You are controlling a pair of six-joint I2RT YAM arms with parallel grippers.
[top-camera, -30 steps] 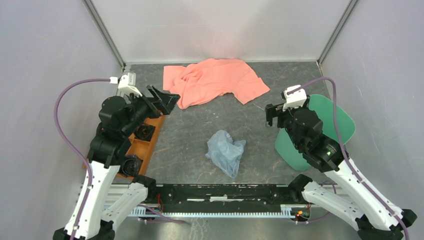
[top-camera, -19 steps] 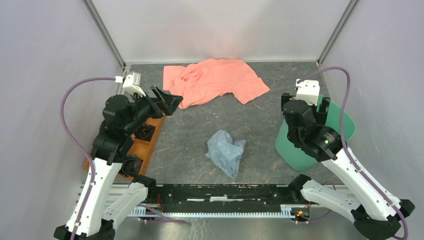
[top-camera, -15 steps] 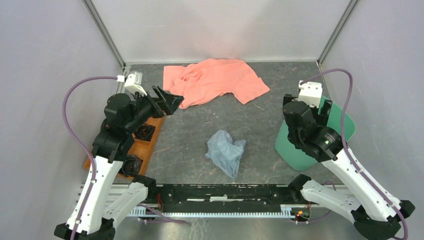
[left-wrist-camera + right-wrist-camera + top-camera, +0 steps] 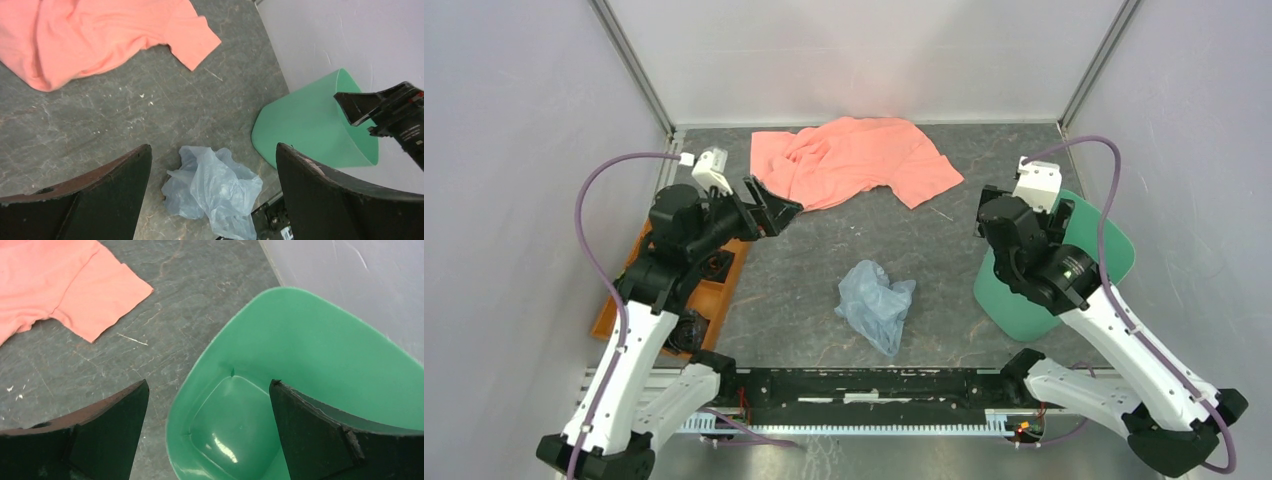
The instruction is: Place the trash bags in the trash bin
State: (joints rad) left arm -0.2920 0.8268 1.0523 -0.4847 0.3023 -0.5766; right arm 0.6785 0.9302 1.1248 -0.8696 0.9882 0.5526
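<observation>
- Trash bag [image 4: 876, 303] lay crumpled in a loose heap on the surface [image 4: 804, 290], near the front middle, touched by nothing and not yet lifted.
- Showed low in the left wrist view [image 4: 212, 187] as thin, wrinkled film with several raised folds.
- Trash bin [image 4: 1112, 250] stood at the right edge, apart from the bag. Looked mouth-up and bare inside from the right wrist view [image 4: 310, 340].
- Left fingers [image 4: 100, 200] were spread wide and held nothing, raised between the orange tray [image 4: 724, 280] and the salmon-pink cloth [image 4: 854, 160], well apart from the bag.
- Right fingers [image 4: 95, 435] were likewise spread wide and empty, poised over the bin's near rim.
- Step in hand, by judgement: reaching for the bag and pinching it.
- Best done by lowering straight over the tallest bunch of film and closing on a gathered fold, not a single layer, since such film likely slipped and stretched.
- Called for going deep enough to catch several layers, yet short of scraping the surface.
- Called afterwards for a high lift, as trailing film could have snagged the bin's rim or nudged the light bin.
- Needed the right arm clear of the mouth if the left carried the bag.
- Posed no hazard: the cloth, well apart.
</observation>
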